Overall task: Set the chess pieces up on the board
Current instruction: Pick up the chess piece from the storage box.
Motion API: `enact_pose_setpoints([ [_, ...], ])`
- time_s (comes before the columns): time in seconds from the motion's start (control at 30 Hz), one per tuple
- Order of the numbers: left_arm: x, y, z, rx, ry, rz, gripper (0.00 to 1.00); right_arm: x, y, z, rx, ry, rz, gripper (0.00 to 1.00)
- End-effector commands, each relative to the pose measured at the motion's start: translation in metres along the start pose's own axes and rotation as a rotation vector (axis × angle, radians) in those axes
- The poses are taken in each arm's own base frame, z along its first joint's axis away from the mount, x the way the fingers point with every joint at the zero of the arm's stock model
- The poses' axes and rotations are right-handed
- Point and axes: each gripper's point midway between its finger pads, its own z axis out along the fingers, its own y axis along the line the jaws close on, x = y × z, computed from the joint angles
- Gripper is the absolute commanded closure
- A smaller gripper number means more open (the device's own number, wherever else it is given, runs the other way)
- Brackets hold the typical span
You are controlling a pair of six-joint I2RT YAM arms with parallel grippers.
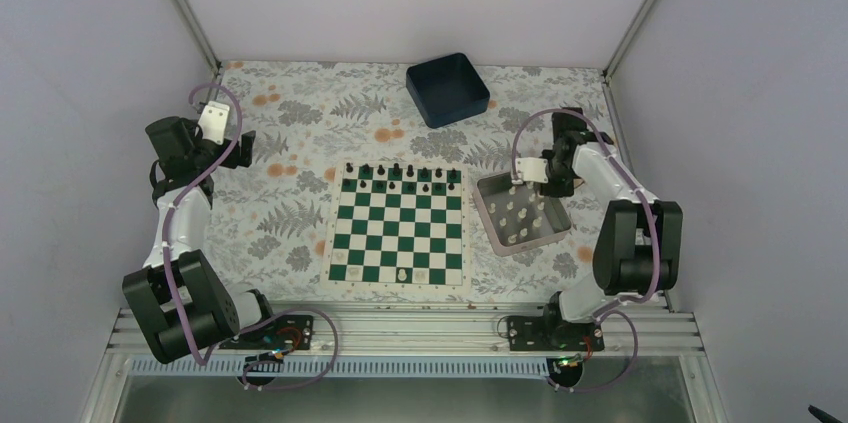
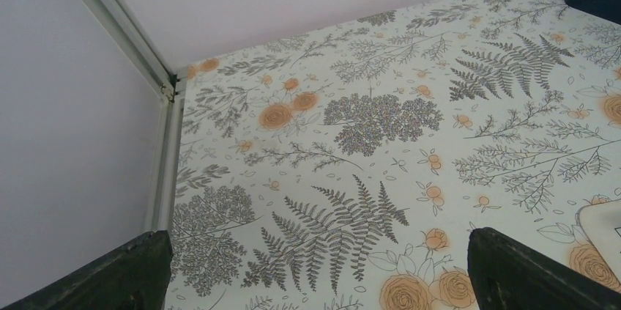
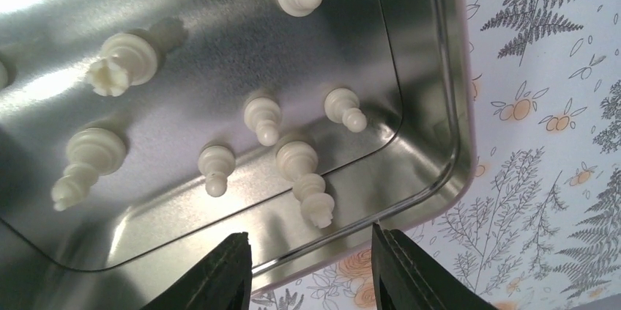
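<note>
3 of the white chess pieces (image 1: 402,273) stand on the board (image 1: 398,228), in its near row, and the black ones in its two far rows; the rest wait in the metal tray (image 3: 448,90) beside its right edge. The right gripper (image 3: 309,240) hovers above them, spread and empty. Most of the white placing remains.

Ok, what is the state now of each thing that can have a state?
left tool: open, holding nothing.
right tool: open, holding nothing, above the tray.
white pieces: most loose in the tray, three on the board's near row.
black pieces: standing on the two far rows.
board: flat, white side nearly unfilled.
tray: upright, partly filled.
bin: upright.
</note>
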Motion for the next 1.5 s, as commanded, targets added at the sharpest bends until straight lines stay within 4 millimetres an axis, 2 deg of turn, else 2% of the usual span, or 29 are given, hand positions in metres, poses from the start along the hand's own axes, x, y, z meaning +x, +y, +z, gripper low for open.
enact_pose_setpoints([
  [0.0, -0.005, -0.001, -0.003, -0.002, -0.024, 0.002, 0.0, 0.005, -0.004, 0.012, 0.002, 0.02, -0.044, 0.57],
  [0.27, -0.004, -0.001, -0.003, 0.001, -0.02, 0.001, 0.0, 0.007, -0.003, 0.027, -0.028, 0.039, -0.043, 0.58],
  [0.5, -0.003, -0.001, -0.002, 0.002, -0.018, 0.0, 0.0, 0.008, -0.006, 0.03, -0.018, 0.043, -0.042, 0.59],
  [0.63, -0.001, -0.001, 0.0, 0.007, -0.012, -0.001, 0.0, 0.008, 0.0, 0.042, -0.059, 0.05, -0.046, 0.61],
  [0.8, -0.001, -0.002, 0.0, 0.012, -0.012, 0.001, 0.0, 0.012, 0.003, 0.046, -0.079, 0.069, -0.044, 0.64],
  [0.93, -0.001, -0.002, 0.0, 0.011, -0.01, 0.0, 0.0, 0.012, 0.003, 0.047, -0.081, 0.078, -0.047, 0.72],
  [1.1, -0.001, -0.002, 0.0, 0.012, -0.012, 0.0, 0.0, 0.013, 0.001, 0.043, -0.073, 0.095, -0.048, 0.84],
  [1.23, 0.0, -0.002, 0.001, 0.013, -0.01, -0.002, 0.0, 0.01, -0.003, 0.034, -0.06, 0.093, -0.049, 0.89],
  [1.4, -0.001, -0.002, 0.001, 0.013, -0.012, -0.002, 0.0, -0.002, -0.012, 0.015, -0.041, 0.057, -0.042, 0.9],
  [1.47, -0.002, -0.002, 0.001, 0.013, -0.013, -0.001, 0.0, -0.011, -0.019, -0.006, -0.007, 0.029, -0.04, 0.9],
])
